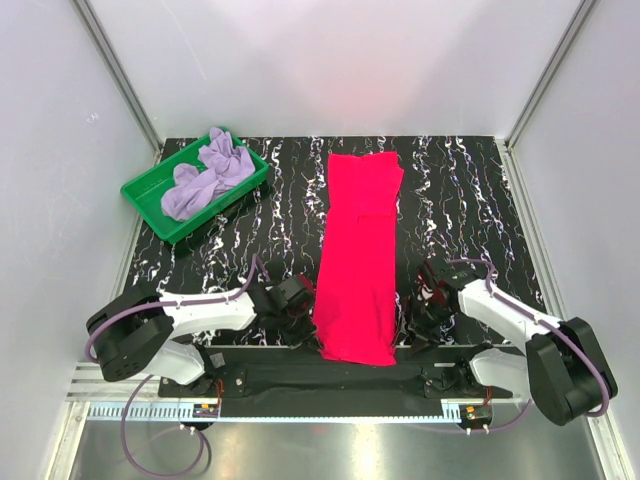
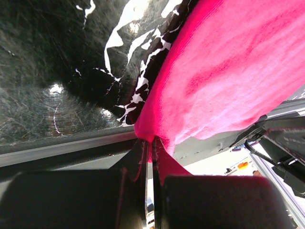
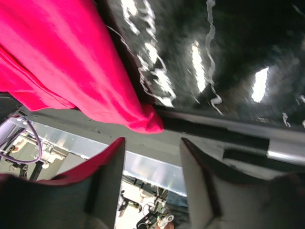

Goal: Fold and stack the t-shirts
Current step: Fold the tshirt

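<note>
The crimson t-shirt (image 1: 358, 260) lies as a long narrow strip down the middle of the black marbled table (image 1: 470, 200), its near end hanging over the table's front edge. My left gripper (image 1: 305, 318) is at the near left corner of the strip. In the left wrist view it (image 2: 152, 140) is shut on a pinch of the crimson cloth (image 2: 228, 71). My right gripper (image 1: 412, 310) sits by the near right corner. In the right wrist view it (image 3: 152, 143) is open, just short of the shirt's corner (image 3: 150, 124), with nothing between its fingers. The lavender t-shirt (image 1: 205, 175) lies crumpled in the tray.
A green plastic tray (image 1: 150, 195) stands at the back left of the table, holding the lavender shirt. White walls with metal posts close in the table on three sides. A black rail (image 1: 330, 378) carrying the arm bases runs along the front edge.
</note>
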`<state>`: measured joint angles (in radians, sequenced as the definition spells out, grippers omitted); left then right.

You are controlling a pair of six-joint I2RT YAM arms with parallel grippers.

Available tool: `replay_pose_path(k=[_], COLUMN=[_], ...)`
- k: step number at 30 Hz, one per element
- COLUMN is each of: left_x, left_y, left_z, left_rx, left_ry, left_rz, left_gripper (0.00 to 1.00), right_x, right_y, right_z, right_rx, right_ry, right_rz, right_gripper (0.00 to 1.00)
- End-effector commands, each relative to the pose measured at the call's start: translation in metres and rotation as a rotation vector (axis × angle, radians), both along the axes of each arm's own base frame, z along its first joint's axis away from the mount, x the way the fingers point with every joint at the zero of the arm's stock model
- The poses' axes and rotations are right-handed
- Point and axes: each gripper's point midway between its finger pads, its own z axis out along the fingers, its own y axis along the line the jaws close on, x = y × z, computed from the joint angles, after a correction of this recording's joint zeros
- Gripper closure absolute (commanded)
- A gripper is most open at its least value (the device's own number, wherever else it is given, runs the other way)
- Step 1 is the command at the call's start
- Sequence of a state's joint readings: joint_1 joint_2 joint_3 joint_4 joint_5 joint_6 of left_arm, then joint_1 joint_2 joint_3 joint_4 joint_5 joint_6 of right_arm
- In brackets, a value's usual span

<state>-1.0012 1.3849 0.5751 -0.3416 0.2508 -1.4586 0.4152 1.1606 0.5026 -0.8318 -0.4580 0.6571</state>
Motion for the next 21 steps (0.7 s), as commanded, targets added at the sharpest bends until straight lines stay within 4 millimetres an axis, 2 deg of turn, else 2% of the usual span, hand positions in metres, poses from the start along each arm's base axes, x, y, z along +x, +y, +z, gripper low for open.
replay_pose_path(k=[1,9,12,15,17,19,20,21], left_x=[0.001,0.002,0.012,0.022,0.031,0.039,0.047,0.051], left_y=[-0.012,-0.013,-0.016,-0.02,-0.023,-0.022,-0.022,-0.022], left_z=[0.007,0.014,0.024,0.031,0.034,0.033,0.033,0.032], left_rx=[-0.055,-0.078,-0.056,-0.041,-0.042,-0.034,-0.039,-0.038], left_ry=[-0.004,-0.019,-0.077,-0.109,-0.13,-0.138,-0.149,-0.15], left_rz=[-0.011,-0.015,-0.042,-0.063,-0.06,-0.047,-0.032,-0.023], left_gripper=[1.0,1.0,1.0,1.0,1.0,1.0,1.0,1.0], right_x=[0.013,0.036,0.047,0.067,0.081,0.09,0.103,0.108], right_y=[0.014,0.024,0.032,0.036,0.042,0.044,0.048,0.044], right_z=[-0.002,-0.01,-0.013,-0.013,-0.011,-0.011,-0.007,-0.008], right_rx=[0.052,0.055,0.074,0.054,0.055,0.044,0.039,0.003], right_ry=[-0.056,-0.108,-0.116,-0.155,-0.164,-0.178,-0.193,-0.2], right_rz=[-0.002,-0.006,-0.004,0.017,0.027,0.047,0.055,0.065], right_gripper=[0.47,0.42,0.43,0.44,0.52,0.69,0.73,0.75])
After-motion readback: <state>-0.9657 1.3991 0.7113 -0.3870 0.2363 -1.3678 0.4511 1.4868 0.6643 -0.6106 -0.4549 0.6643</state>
